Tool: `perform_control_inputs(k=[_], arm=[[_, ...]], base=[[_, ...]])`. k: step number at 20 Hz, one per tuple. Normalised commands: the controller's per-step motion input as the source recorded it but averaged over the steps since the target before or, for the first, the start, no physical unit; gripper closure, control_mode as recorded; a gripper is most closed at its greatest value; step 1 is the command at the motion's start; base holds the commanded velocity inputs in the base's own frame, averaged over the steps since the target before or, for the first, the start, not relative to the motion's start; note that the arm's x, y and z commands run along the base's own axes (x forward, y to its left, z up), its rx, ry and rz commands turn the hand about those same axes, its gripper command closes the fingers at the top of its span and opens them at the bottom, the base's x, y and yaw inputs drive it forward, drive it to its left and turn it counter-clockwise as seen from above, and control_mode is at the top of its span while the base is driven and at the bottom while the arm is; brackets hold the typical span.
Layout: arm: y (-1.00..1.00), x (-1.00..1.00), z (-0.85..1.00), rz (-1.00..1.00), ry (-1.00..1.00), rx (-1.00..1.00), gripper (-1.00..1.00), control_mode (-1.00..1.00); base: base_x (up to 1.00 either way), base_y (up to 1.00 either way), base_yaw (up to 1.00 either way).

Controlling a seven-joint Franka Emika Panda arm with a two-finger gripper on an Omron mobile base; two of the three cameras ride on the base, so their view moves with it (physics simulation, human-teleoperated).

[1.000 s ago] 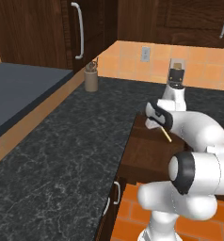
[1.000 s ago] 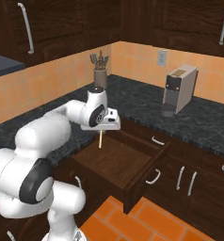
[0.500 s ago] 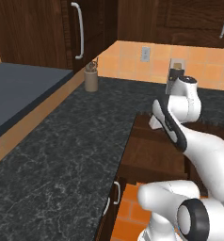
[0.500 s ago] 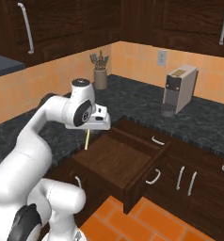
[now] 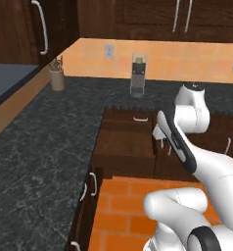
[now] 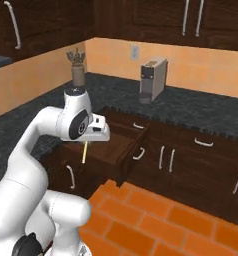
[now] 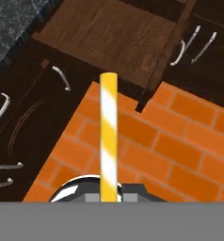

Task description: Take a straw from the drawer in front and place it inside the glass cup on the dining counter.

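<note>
My gripper is shut on the straw, a thin tan-yellow stick that hangs down from the hand. In the hand view the straw shows yellow with white stripes, rising from between the fingertips over the brick floor. The dark wooden drawer stands pulled open, just beyond the hand. From the left base view the hand hangs by the right front corner of the open drawer. The drawer's bare wooden floor lies ahead of the straw tip. The glass cup and the dining counter are out of view.
A black speckled counter wraps the corner, with a coffee machine and a utensil holder at the back. Cabinet fronts with silver handles run below. Orange brick floor lies under the hand.
The whole picture has shifted, so the base has moved. The hand has swung back from above the drawer to its front edge over the floor, still shut on the straw.
</note>
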Motion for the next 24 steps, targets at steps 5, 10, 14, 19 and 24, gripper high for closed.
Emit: perform_control_inputs(k=[5,10,14,19,24], arm=[[0.0,0.0,0.0,0.0,0.0,0.0,1.0,1.0],[0.0,0.0,0.0,0.0,0.0,0.0,1.0,1.0],[0.0,0.0,0.0,0.0,0.0,0.0,1.0,1.0],[0.0,0.0,0.0,0.0,0.0,0.0,1.0,1.0],[0.0,0.0,0.0,0.0,0.0,0.0,1.0,1.0]], base=[[-0.19,-0.41,-0.77],[-0.18,-0.9,-0.59],[-0.02,-0.95,-0.49],[0.1,-0.58,-0.47],[0.54,0.08,-0.42]])
